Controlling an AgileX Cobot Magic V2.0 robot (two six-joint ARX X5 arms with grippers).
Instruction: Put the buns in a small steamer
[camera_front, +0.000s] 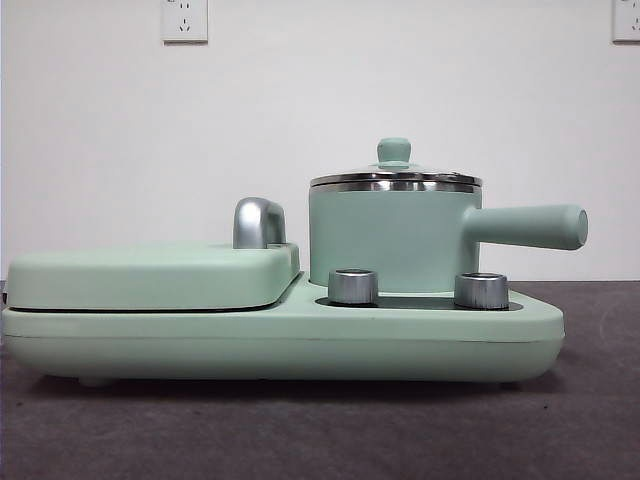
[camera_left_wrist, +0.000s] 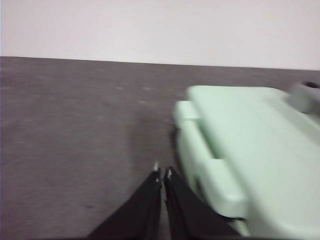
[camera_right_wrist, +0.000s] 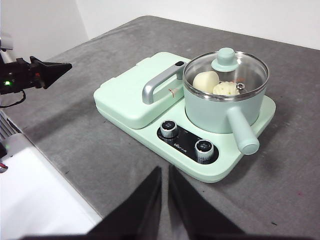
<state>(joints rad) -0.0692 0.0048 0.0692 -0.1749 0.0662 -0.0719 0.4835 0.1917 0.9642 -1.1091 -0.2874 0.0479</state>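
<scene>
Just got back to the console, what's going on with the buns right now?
Both buns sit inside the steamer with the lid on. Nothing is being handled: the left gripper is shut beside the grill, the right gripper is shut, back from the appliance.

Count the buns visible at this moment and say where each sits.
2. Both are inside the small steamer, seen through its glass lid: the smooth bun and, beside it, the ridged bun. The front view hides them behind the pot wall.
</scene>
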